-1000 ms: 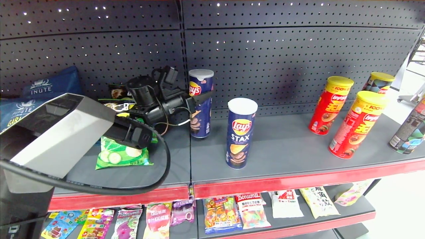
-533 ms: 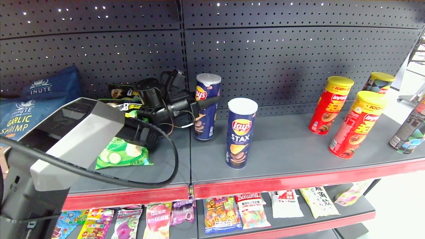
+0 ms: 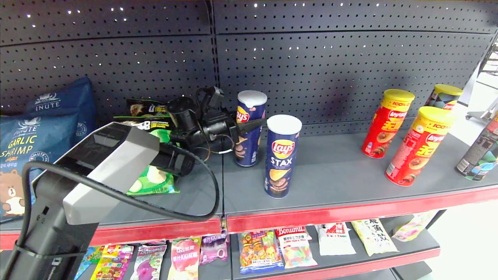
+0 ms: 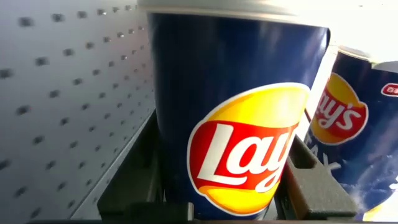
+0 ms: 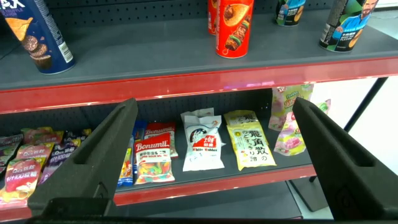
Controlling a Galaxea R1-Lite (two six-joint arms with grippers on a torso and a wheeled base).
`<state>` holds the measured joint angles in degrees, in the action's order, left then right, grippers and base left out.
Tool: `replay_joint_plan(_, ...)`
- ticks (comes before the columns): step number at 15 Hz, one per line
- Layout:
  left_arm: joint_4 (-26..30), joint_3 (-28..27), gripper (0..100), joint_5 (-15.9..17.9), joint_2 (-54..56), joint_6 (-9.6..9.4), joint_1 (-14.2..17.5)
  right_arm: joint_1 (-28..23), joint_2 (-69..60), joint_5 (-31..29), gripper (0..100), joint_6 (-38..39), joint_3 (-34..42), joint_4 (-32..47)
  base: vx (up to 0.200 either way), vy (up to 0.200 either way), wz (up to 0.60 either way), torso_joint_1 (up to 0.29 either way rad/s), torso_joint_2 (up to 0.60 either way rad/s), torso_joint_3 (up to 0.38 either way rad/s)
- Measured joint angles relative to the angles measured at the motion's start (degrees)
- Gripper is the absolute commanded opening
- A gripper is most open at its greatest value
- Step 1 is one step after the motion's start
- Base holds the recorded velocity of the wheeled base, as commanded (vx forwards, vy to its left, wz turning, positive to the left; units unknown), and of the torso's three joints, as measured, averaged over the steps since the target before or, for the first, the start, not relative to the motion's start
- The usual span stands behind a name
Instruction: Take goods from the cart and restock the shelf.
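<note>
The left gripper (image 3: 248,126) pinches a blue chips can (image 3: 251,109) at its middle, one finger on each side; the can is upright at the far part of the shelf (image 3: 334,175), close to the pegboard wall (image 3: 311,77), just behind and left of a second blue can (image 3: 283,155); whether its base touches the shelf I cannot tell; the right gripper (image 5: 211,162) is spread wide and holds nothing; bare shelf lies to the right, between the blue cans and the red cans (image 3: 387,122).
</note>
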<state>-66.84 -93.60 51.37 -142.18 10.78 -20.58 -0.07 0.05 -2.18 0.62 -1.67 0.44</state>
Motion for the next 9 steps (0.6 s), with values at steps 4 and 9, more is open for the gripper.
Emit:
replay_joint_plan(4,0.5,-2.8,0,1.5,-2.0,0.61,-0.8,0.0,0.0,0.0,100,0.0,0.0,0.0,0.0,0.0,0.0,0.0,0.0,0.0)
replay_joint_plan(9,0.1,-5.7,0,1.6,-3.7,2.88,-0.8,0.0,0.0,0.0,100,0.0,0.0,0.0,0.0,0.0,0.0,0.0,0.0,0.0)
